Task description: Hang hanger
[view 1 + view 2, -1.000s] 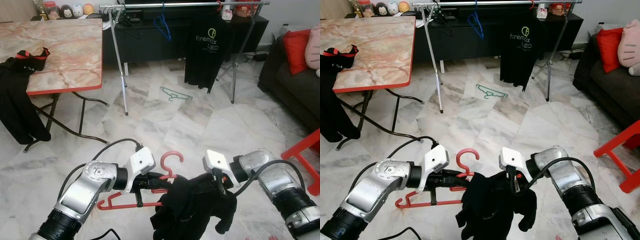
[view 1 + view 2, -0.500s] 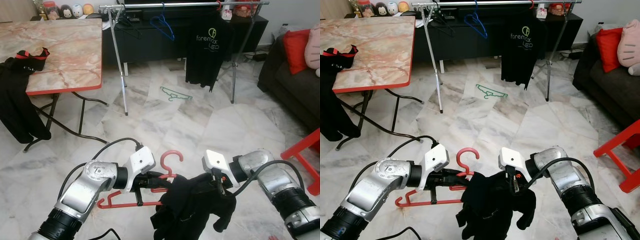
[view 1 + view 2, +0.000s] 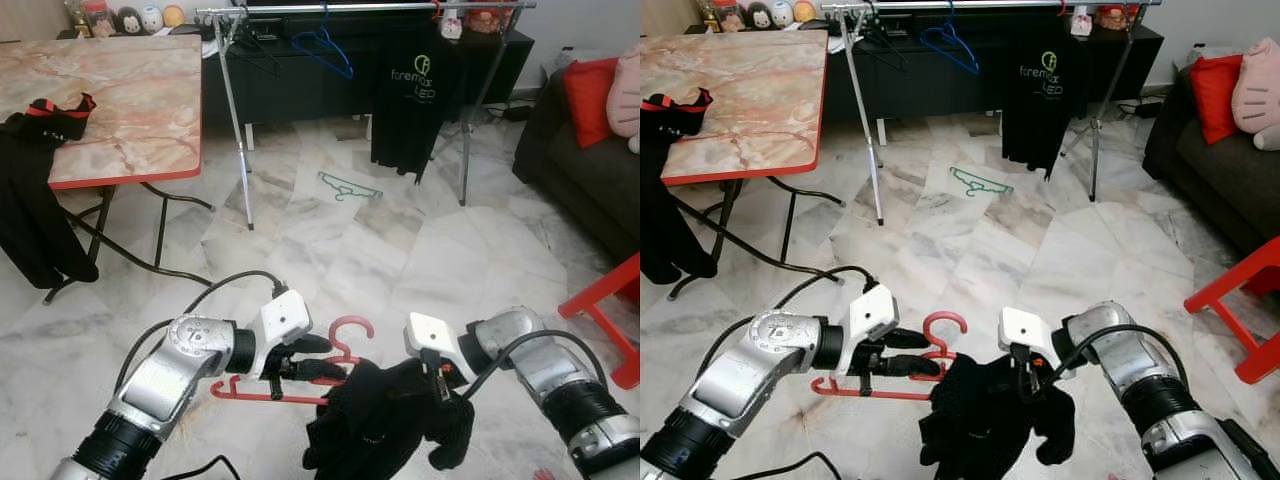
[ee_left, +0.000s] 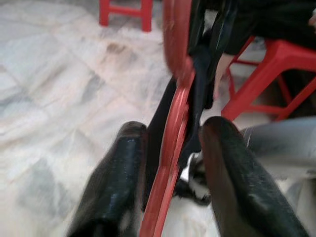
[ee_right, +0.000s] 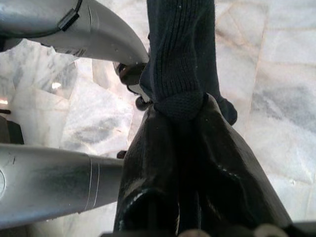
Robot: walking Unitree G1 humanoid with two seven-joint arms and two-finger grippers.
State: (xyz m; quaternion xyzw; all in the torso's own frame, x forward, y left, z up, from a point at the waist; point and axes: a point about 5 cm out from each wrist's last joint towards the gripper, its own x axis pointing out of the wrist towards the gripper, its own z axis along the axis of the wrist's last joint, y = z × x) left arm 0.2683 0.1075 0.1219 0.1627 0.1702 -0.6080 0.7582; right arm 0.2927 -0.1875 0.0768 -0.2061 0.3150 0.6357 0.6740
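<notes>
Left gripper (image 3: 318, 366) was open around the red hanger (image 3: 290, 385) near its hook, held low and level over the floor so the shirt could go on. Right gripper (image 3: 441, 384) pinched the black shirt (image 3: 385, 420), bunched over the hanger's right end. Rail (image 3: 370, 9) stood well apart, so hanging wasn't next, I'd say.

Bright, even light; left wrist view blurred

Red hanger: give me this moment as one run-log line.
left gripper: open around red hanger | right gripper: shut on black garment | clothes rail: ahead, not reached
</notes>
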